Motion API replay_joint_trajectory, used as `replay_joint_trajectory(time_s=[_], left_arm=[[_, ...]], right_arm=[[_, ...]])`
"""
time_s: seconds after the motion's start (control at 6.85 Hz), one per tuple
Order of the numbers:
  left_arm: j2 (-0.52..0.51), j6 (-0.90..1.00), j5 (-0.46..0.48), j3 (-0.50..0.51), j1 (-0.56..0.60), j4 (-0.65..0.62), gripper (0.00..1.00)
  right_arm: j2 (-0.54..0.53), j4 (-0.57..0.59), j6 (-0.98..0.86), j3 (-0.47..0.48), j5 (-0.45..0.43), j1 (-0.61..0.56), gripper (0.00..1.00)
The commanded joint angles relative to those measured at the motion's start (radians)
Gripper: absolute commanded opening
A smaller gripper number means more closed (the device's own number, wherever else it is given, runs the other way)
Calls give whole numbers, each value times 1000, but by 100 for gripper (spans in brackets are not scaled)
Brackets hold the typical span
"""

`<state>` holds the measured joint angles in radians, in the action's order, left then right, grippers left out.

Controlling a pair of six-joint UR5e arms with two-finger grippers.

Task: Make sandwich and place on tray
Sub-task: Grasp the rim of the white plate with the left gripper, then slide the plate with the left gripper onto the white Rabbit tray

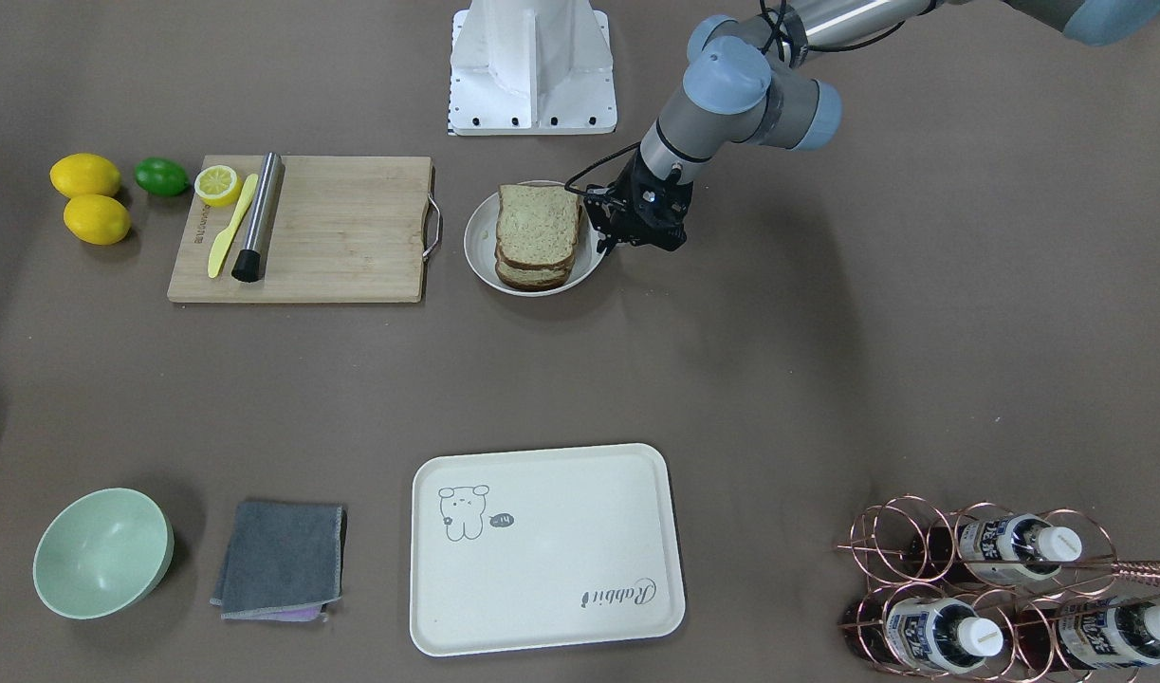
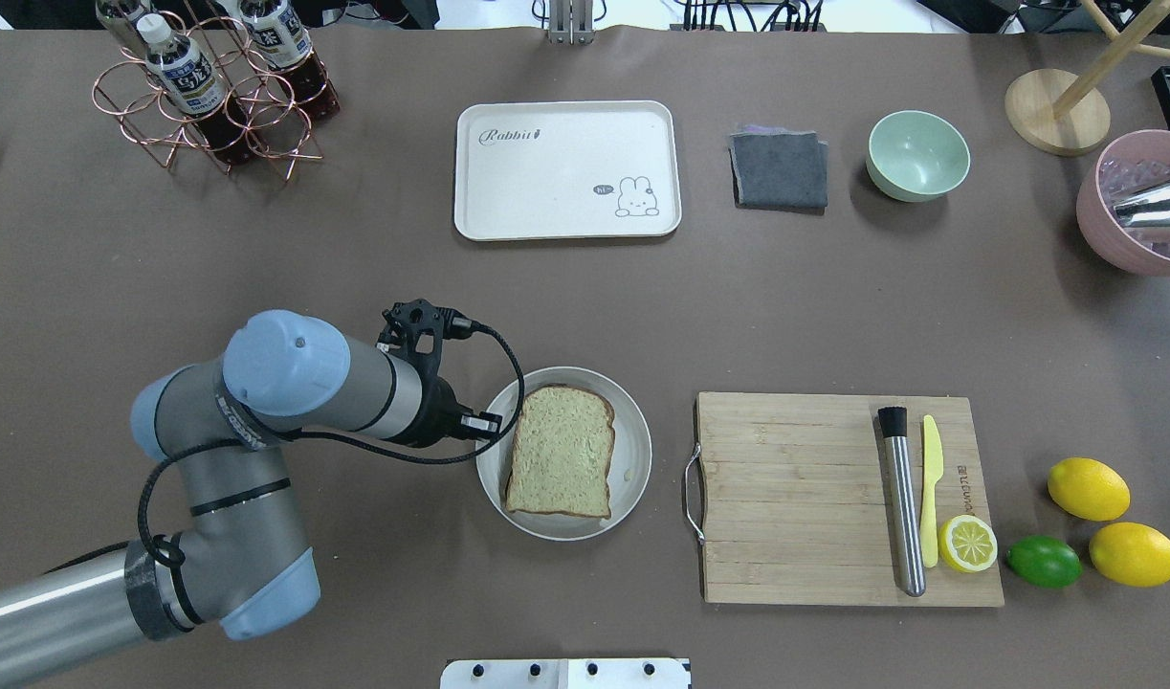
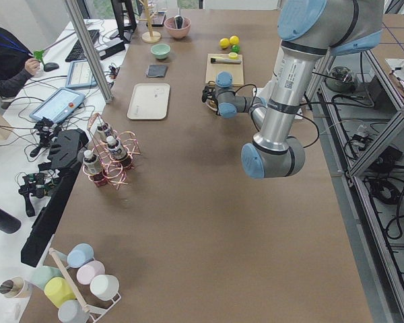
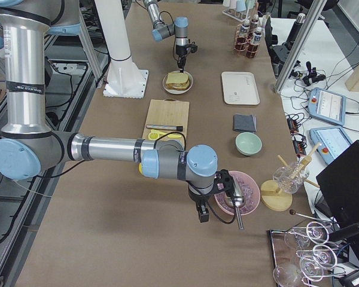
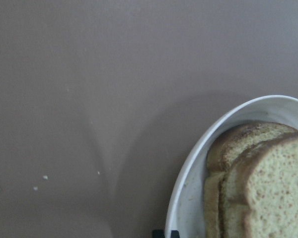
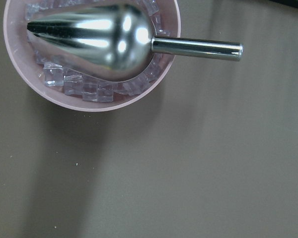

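The sandwich (image 1: 538,228) is a stack of speckled brown-crusted bread slices on a round white plate (image 1: 475,251); no egg shows. It also shows in the overhead view (image 2: 561,459) and the left wrist view (image 5: 268,198). My left gripper (image 1: 603,245) points down at the plate's rim beside the bread. Its tips show close together at the bottom edge of the left wrist view. The cream tray (image 1: 542,569) lies bare across the table. My right gripper (image 4: 202,214) hangs over a pink bowl (image 6: 20,74); I cannot tell its state.
A wooden board (image 1: 352,228) holds a metal muddler (image 1: 257,216), a yellow knife and a half lemon, with lemons and a lime beside it. A green bowl (image 1: 101,550), a grey cloth (image 1: 281,560) and a copper bottle rack (image 1: 997,588) flank the tray. The pink bowl holds ice and a metal scoop (image 6: 89,39).
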<state>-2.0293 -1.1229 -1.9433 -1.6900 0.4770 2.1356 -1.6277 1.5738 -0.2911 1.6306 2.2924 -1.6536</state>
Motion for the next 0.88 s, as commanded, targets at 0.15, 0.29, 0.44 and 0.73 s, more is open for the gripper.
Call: replay_joint_trajectory(time_s=[0.15, 0.29, 0.44, 0.73], left_arm=[[-116, 14, -261, 152, 248, -5, 0], [-197, 17, -314, 268, 317, -5, 0], [-285, 52, -339, 396, 363, -5, 0], [-479, 101, -356, 667, 426, -9, 0]], right_arm=[[-4, -1, 0, -20, -4, 0, 100], [-4, -1, 1, -23, -4, 0, 100], [-4, -1, 1, -28, -4, 0, 100], [-3, -1, 6, -29, -4, 0, 100]])
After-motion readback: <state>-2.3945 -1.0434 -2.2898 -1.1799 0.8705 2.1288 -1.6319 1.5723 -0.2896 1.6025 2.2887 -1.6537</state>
